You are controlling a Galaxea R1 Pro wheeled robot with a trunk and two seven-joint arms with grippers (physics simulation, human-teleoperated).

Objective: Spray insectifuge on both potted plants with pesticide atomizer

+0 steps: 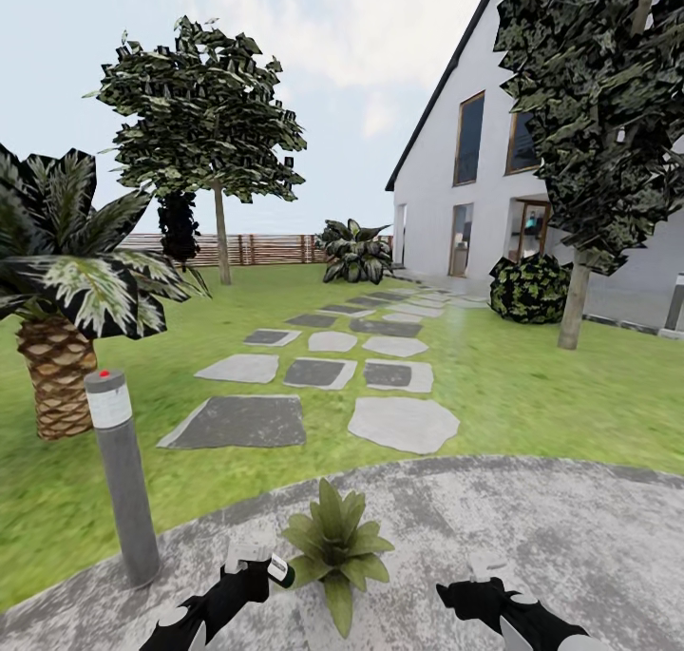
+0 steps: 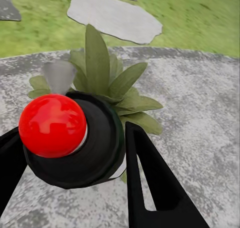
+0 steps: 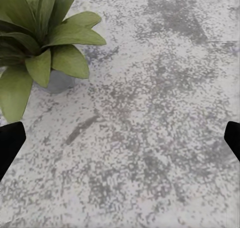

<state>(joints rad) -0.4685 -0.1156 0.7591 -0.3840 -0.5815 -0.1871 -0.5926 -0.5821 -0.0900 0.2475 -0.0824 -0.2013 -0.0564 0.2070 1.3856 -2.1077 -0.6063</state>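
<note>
Fingers (image 2: pixel 150 183) of the left gripper (image 1: pixel 255 564) are shut tight around the pesticide atomizer (image 2: pixel 70 138). In the left wrist view the bottle's round red top faces the camera, with a black finger on each side of its dark body. In the head view the bottle sticks out sideways from the gripper, and its end almost touches the leaves of a potted plant (image 1: pixel 334 545). The plant sits just past that gripper, on the round grey stone patio (image 1: pixel 570 537). The left arm reaches forward, low over the stone.

The right gripper (image 1: pixel 483 586) hangs on the other side of the plant, near it, holding nothing. Its two black fingertips (image 3: pixel 10 148) are spread wide apart over bare stone.

Farther left stands a grey lamp post (image 1: pixel 123 480), then lawn (image 1: pixel 532 394).
</note>
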